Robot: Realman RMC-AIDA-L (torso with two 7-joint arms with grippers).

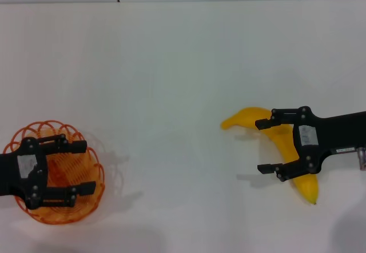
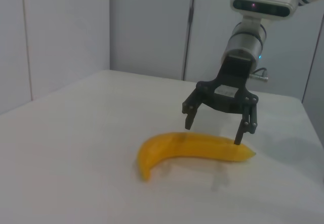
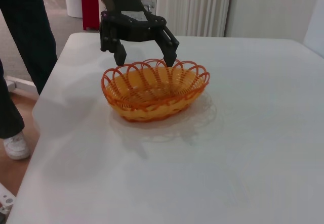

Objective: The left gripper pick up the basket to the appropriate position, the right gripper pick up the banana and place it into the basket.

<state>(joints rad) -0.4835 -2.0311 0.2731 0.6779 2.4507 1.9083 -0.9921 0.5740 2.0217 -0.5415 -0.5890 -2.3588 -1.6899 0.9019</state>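
Note:
The orange wire basket (image 1: 64,207) stands on the white table at the near left; it also shows in the right wrist view (image 3: 154,90). My left gripper (image 1: 88,167) is open just above it, its fingers spread over the rim, and shows in the right wrist view (image 3: 147,62) holding nothing. The yellow banana (image 1: 247,119) lies flat on the table at the right. My right gripper (image 1: 259,147) is open, its two fingers straddling the banana's middle. In the left wrist view this gripper (image 2: 212,133) stands just over the banana (image 2: 192,150), fingertips at its top.
The white table (image 1: 171,76) stretches between basket and banana, with a wall behind it. In the right wrist view a person's legs (image 3: 23,57) stand beside the table's edge near the basket, and a red object (image 3: 90,1) stands behind.

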